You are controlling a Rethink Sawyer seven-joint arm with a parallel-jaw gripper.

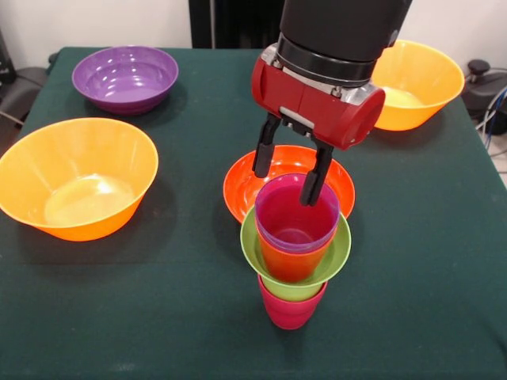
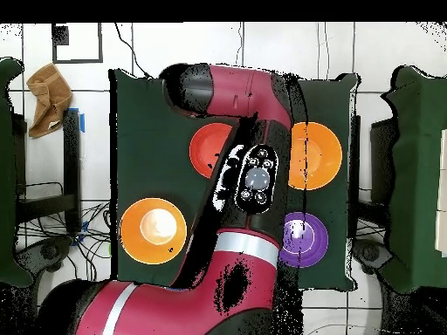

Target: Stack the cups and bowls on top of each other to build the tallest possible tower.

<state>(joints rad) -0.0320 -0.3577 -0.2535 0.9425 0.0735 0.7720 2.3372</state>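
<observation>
The tower stands near the table's front middle. A crimson cup is at its base, and a small lime green bowl rests on that. An orange-red cup sits in the bowl, with a purple cup nested on top. My gripper hangs over the purple cup's far rim and is open. One finger dips inside the cup and the other stays outside, behind it. In the overhead view the arm hides the tower and the gripper.
A red-orange bowl lies just behind the tower. Large orange bowls sit at the left and far right. A purple bowl is far left. A boot lies on the floor.
</observation>
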